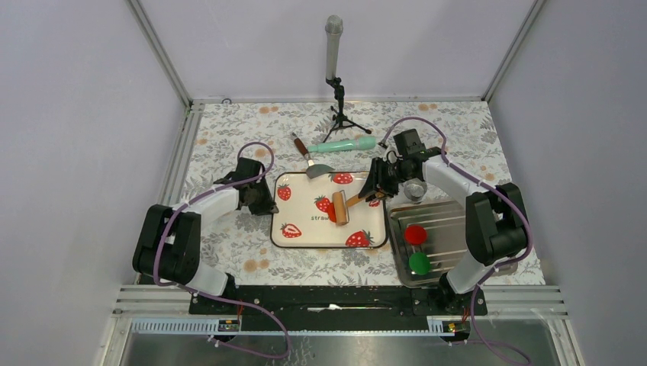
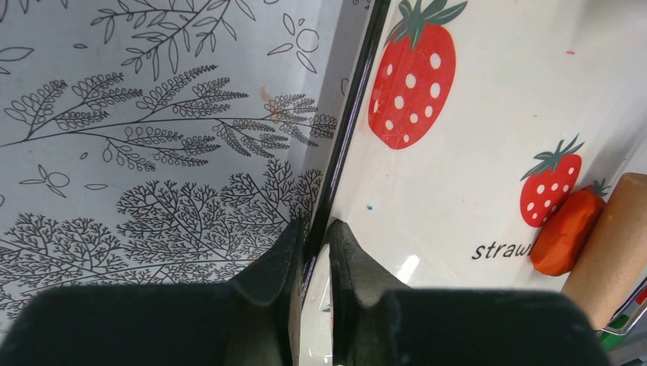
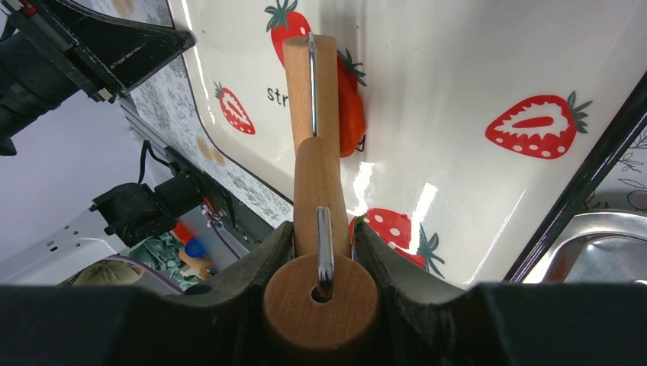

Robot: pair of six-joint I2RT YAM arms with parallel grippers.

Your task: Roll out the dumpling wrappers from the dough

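Observation:
The dough (image 1: 332, 216) is a small orange-red lump on the strawberry-print tray (image 1: 313, 232), lying against the wooden roller (image 1: 340, 207). My right gripper (image 1: 374, 191) is shut on the roller's handle (image 3: 319, 191), and the roller head (image 3: 313, 84) rests on the dough (image 3: 352, 107). At the tray's left side, my left gripper (image 1: 268, 207) has one finger on each side of the tray's rim (image 2: 336, 168) and is shut on it (image 2: 314, 230). The dough (image 2: 566, 232) and roller (image 2: 614, 244) show at the right of the left wrist view. No dumpling wrappers are in view.
A metal tray (image 1: 446, 217) at the right holds a crimson disc (image 1: 415, 234) and a green disc (image 1: 419, 263). A metal ring cutter (image 1: 414, 189) stands behind it. A mint-handled tool (image 1: 342, 145), a scraper (image 1: 309, 158) and a microphone stand (image 1: 336, 84) are at the back.

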